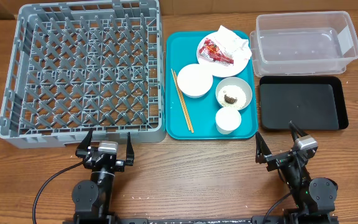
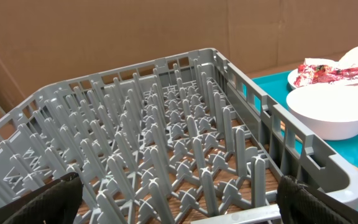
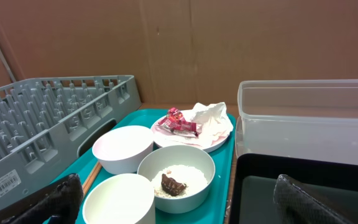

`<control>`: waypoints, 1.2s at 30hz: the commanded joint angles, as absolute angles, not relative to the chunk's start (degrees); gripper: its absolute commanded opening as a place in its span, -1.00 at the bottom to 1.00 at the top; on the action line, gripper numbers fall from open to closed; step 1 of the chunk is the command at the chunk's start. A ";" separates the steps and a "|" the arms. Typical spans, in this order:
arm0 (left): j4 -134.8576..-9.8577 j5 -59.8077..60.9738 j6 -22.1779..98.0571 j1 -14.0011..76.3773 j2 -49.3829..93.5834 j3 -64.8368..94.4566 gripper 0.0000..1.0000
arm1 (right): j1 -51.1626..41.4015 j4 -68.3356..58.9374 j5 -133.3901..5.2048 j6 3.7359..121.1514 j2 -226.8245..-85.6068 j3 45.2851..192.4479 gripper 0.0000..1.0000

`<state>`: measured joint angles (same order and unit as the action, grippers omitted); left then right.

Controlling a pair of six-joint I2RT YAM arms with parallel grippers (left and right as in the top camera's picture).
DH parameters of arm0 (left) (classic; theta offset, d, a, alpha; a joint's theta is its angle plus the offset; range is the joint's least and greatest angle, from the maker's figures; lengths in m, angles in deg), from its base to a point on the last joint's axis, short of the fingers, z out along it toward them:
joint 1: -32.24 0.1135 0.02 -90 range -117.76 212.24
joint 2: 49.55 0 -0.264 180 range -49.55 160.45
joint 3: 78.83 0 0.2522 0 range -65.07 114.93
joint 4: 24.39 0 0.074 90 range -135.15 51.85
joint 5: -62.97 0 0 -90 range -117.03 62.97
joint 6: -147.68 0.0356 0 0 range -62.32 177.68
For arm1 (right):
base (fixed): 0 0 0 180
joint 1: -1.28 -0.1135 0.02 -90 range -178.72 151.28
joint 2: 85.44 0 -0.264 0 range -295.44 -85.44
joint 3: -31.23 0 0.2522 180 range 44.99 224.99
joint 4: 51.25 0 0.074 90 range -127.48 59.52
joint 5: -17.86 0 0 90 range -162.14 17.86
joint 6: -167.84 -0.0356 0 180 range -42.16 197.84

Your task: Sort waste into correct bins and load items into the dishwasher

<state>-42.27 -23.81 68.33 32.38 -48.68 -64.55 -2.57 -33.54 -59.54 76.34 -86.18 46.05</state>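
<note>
At the near edge of the tabletop [image 1: 185,180] both arms were held raised. The left jaws were spread wide and held nothing, their tips right at the near wall of the grey dish rack [image 1: 42,134]. The right jaws were spread just as wide and also held nothing, facing the near edge of the black tray [image 1: 297,106] without touching it. The rack took up the left half of the tabletop, pegs upright. Just beside its right wall lay the teal tray [image 1: 174,121], its long axis running near to far. Nearest on it stood the small white cup [image 1: 227,120], mouth up, by the near right corner. The chopsticks [image 1: 182,101] lay side by side along the tray's left edge, long axis near to far, their far ends leaning slightly toward the rack. Beyond the cup sat a bowl [image 1: 243,88] holding whitish grains and a brown lump [image 1: 230,98], and to its left, a little farther back, a second white bowl [image 1: 194,80]. At the tray's far edge the plate [image 1: 219,70] carried the red wrapper [image 1: 217,51], its long axis slanting from far left to near right, with the crumpled napkin [image 1: 234,38] behind it. The black tray lay toward the right edge, long axis left to right, and the clear tub [image 1: 306,43] sat just beyond it in the far right corner, lined up the same way.
</note>
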 commanded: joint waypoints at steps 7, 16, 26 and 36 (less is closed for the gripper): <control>-42.42 -24.27 67.52 32.75 -49.21 -64.79 1.00 | -2.88 -33.91 -60.08 76.15 -85.61 45.44 1.00; -42.42 -24.27 67.52 32.75 -49.21 -64.79 1.00 | -2.84 -34.22 -61.85 76.17 -85.61 45.46 1.00; -42.42 -24.27 67.52 32.75 -49.21 -64.79 1.00 | -2.84 -33.04 -61.55 76.13 -87.25 52.98 1.00; -42.42 -24.27 67.52 32.75 -49.21 -64.79 1.00 | -2.84 -25.28 -56.04 76.19 -111.68 75.88 1.00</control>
<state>-42.36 -23.90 68.33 32.38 -48.68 -64.55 -2.55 -26.92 -58.27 76.32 -104.01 68.80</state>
